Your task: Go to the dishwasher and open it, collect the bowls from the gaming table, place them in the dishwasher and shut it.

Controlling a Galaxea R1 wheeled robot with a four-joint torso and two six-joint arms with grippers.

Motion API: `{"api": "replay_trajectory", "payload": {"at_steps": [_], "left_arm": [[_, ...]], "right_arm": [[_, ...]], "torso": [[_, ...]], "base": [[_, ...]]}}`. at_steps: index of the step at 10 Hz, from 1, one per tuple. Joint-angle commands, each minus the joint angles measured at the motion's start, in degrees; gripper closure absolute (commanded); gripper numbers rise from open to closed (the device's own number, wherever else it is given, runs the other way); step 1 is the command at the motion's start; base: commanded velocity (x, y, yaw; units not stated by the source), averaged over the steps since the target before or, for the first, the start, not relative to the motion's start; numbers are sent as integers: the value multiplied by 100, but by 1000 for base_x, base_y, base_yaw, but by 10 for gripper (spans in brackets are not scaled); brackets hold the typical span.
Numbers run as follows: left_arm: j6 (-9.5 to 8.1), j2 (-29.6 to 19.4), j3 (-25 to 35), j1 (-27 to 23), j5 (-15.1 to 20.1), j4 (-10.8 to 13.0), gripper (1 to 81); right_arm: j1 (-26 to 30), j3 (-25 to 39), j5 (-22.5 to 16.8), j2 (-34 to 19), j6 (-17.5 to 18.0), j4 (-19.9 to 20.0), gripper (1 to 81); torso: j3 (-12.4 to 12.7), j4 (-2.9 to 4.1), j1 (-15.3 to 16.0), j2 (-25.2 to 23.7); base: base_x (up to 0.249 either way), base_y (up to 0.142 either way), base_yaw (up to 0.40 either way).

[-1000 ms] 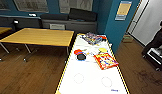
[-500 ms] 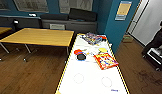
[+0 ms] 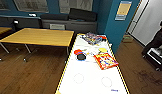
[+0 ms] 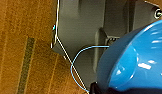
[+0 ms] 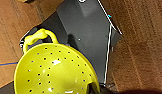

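Observation:
The gaming table (image 3: 92,80), long with a white top, stretches away in front of me in the head view. On its middle sit an orange-red bowl (image 3: 77,52) and, just nearer to me, a black bowl (image 3: 81,57). In the left wrist view a bright blue bowl (image 4: 137,62) hangs large over the robot's dark base, and my left gripper (image 4: 97,88) is shut on its rim. In the right wrist view my right gripper (image 5: 94,88) is shut on a yellow colander (image 5: 54,72) with a loop handle. The dishwasher is out of view.
A red game box (image 3: 105,60) lies right of the bowls and another colourful box (image 3: 92,38) at the table's far end. A yellow-topped table (image 3: 39,36) stands to the left. A blue pillar (image 3: 114,27) and a person (image 3: 159,37) are on the right. The floor is brown wood.

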Motion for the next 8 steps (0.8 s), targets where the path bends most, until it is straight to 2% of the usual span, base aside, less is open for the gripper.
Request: {"api": "replay_trajectory", "payload": {"at_steps": [1,2,4,5,8], "left_arm": [[283,-4,-299,2,386,-252,811],[353,-56,-264,29,342,-129,811],[379,-74,-290,29,140,108,811],[388,-57,-290,29,105,126,811],[450,110,-483,19,140,135,811]], "right_arm": [[147,30,-370,-152,-23,-73,811],[130,21,-370,-135,-31,-81,811],[112,-49,-370,-126,-31,-81,811],[112,-75,-370,-108,-31,-81,811],[95,-312,-370,58,-31,-90,811]], "torso": [[0,0,0,0],[0,0,0,0],[0,0,0,0],[194,0,0,0],[420,0,0,0]], "base": [[0,0,0],[0,0,0],[0,0,0],[0,0,0],[0,0,0]]}}
